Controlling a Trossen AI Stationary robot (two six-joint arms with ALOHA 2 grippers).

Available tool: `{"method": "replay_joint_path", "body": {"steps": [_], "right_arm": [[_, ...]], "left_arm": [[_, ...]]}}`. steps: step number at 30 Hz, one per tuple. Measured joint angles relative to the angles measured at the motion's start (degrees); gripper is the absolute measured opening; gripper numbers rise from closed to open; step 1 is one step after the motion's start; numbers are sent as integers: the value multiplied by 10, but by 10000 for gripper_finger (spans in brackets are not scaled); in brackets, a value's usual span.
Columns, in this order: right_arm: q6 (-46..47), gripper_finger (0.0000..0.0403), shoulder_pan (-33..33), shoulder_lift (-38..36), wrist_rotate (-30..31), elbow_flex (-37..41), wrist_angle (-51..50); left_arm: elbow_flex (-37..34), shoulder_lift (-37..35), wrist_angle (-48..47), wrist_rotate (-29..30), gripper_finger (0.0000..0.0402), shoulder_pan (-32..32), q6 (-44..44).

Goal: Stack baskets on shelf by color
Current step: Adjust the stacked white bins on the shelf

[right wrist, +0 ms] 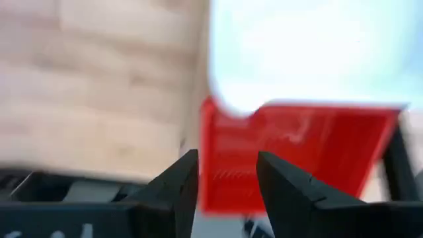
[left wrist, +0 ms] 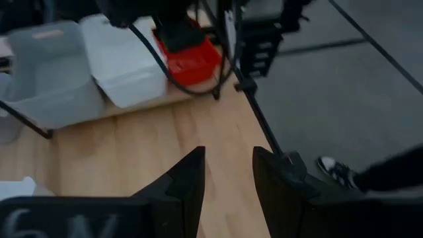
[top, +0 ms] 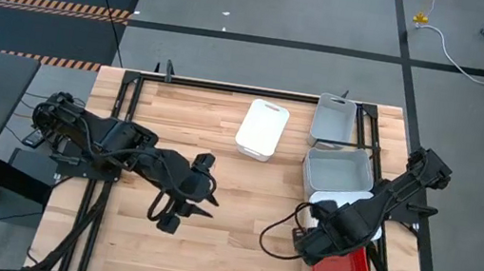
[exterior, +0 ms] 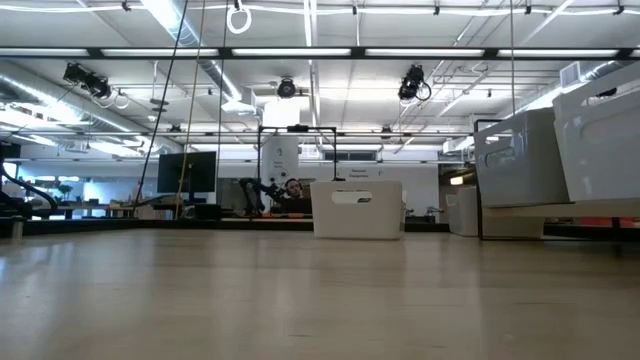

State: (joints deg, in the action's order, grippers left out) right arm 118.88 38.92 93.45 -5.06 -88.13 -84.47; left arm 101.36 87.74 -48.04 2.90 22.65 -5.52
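We see red basket (top: 344, 267) under right gripper (top: 310, 245); white (top: 367, 215), grey baskets (top: 337, 168) beyond; lone white basket (top: 262, 129) mid-table.

high: overhead, straight down | low: tabletop level | wrists: close; both see red basket (right wrist: 291, 155)

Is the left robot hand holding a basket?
No, the left gripper hangs empty over bare wood, well apart from the lone white basket.

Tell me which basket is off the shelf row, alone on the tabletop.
The white basket near the table's middle far edge. It stands alone on the butcher-block top, while the grey baskets, another white one and the red basket line up along the right side.
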Motion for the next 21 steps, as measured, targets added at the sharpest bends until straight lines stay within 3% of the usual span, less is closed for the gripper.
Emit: {"method": "replay_joint_path", "body": {"steps": [4, 17, 21], "right_arm": [[-14, 158, -12, 0, 45, 21, -22], [-72, 157, -69, 0, 51, 116, 80], [-81, 157, -82, 0, 79, 123, 120]], "left_arm": [[0, 0, 16, 20, 132, -1, -14], [0, 0, 19, 50, 132, -1, -96], [0, 0, 20, 50, 132, -1, -115]]}}
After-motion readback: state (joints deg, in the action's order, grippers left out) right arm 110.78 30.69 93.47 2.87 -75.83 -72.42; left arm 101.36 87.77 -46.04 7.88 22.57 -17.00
